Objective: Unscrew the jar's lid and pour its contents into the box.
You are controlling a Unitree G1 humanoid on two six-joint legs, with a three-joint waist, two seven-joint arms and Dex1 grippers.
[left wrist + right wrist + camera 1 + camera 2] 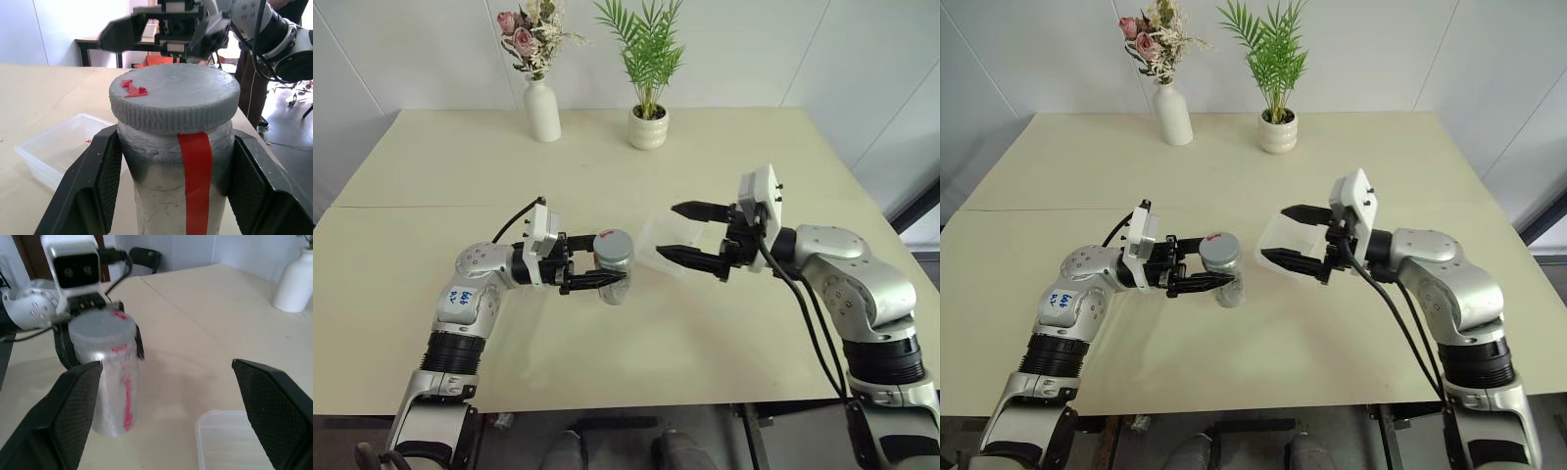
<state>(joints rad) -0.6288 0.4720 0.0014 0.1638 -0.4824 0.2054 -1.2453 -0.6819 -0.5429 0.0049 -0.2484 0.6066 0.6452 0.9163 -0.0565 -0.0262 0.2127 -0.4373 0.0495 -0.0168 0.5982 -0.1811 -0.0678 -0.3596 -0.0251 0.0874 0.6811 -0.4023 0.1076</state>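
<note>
On the pale table (724, 352), jar (613, 266), box (658, 241), perhaps empty, white walls

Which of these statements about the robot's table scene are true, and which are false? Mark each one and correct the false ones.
1. The left tool grips the jar. True.
2. The grey lid has been taken off the jar. False: it sits on the jar.
3. The right tool is open and holds nothing. True.
4. The clear box stands beside the white vase. False: it lies by the right tool, far from the vase.
</note>
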